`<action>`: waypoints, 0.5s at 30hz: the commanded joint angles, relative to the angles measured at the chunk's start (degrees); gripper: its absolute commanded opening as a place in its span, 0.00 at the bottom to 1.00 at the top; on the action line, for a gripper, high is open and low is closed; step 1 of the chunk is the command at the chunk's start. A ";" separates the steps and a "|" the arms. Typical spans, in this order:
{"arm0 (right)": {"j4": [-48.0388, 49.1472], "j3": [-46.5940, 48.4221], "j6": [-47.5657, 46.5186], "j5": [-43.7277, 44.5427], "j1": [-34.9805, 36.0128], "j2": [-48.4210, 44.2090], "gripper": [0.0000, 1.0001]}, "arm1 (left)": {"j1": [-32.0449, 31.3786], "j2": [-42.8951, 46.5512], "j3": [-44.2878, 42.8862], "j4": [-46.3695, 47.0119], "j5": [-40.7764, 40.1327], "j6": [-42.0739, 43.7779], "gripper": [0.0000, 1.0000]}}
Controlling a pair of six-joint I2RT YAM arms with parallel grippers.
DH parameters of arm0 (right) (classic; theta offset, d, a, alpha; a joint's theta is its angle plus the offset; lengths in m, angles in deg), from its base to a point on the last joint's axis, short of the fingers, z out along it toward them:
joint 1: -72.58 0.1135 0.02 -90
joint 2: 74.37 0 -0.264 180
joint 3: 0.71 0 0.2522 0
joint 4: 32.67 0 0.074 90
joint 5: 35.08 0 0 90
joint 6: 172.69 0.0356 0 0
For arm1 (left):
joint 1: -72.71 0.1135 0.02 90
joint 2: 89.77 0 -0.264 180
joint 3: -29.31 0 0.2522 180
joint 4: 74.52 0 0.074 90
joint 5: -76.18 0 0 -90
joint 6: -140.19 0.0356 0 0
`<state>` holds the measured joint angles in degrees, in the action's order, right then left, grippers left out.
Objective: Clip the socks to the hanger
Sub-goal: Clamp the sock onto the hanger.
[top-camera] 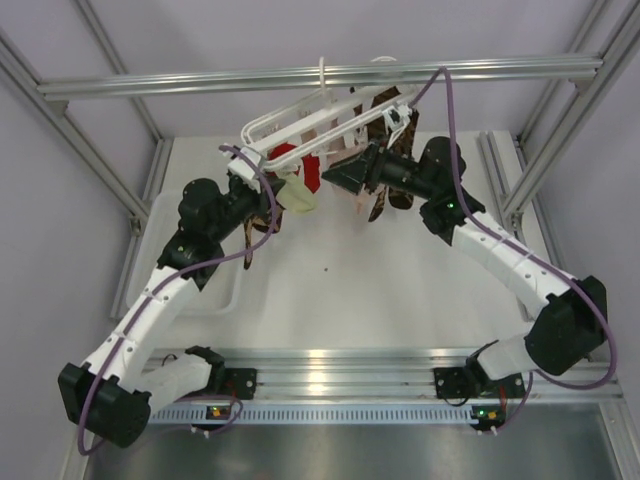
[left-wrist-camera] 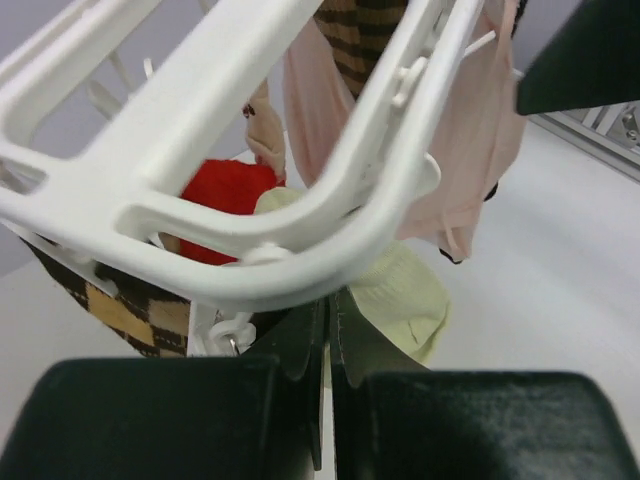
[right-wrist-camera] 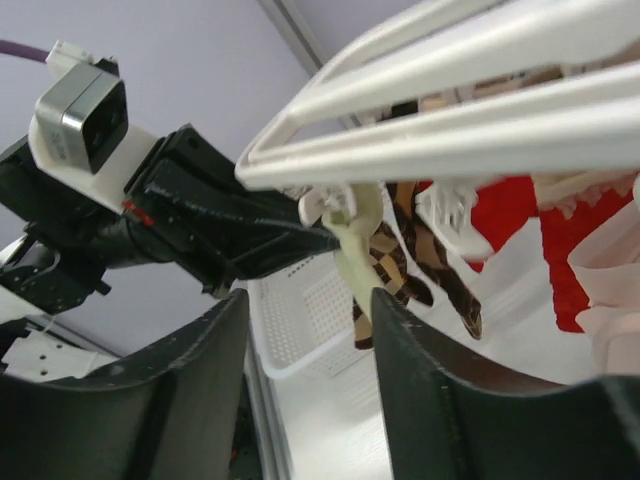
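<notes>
Right wrist view: cream sock (right-wrist-camera: 356, 250) hangs long-axis down under the hanger (right-wrist-camera: 450, 135) corner, straight ahead of my right gripper (right-wrist-camera: 308, 305), fingers apart, empty. Farther off is my left gripper (right-wrist-camera: 322, 233): fingers pressed together, tips at the sock's top; grip unclear.

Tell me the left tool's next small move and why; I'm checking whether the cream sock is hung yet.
Probably open the left tool slightly and ease back. It is shut at the top of the sock, which seems to hang from a corner of the hanger, while the right tool stands open, apart. Whether it is clipped I cannot tell.
</notes>
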<state>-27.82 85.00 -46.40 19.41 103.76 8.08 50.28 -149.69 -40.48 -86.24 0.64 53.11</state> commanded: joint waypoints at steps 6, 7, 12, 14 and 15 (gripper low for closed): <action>0.37 -7.60 -3.33 -2.64 -0.68 -8.80 0.45 | 2.92 1.56 -2.15 -1.78 1.01 -0.63 0.00; -0.24 -7.95 -4.99 -2.03 -0.68 -10.11 0.47 | 3.01 1.65 -2.15 -1.78 0.84 -0.63 0.00; -0.51 -6.91 -8.25 1.93 -0.77 -10.48 0.53 | 3.19 1.91 -1.89 -1.78 0.48 -1.07 0.00; 0.37 -5.68 -8.34 3.24 -0.68 -9.33 0.55 | 3.28 2.53 -1.98 -1.78 0.57 -1.33 0.00; 0.55 -5.24 -8.69 3.69 -0.68 -8.90 0.55 | 3.28 2.88 -2.06 -2.74 0.57 -1.34 0.00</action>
<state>-29.63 76.71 -52.39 20.35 103.54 -0.81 53.16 -149.01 -40.50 -88.60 0.88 52.89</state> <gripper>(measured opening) 0.547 0.026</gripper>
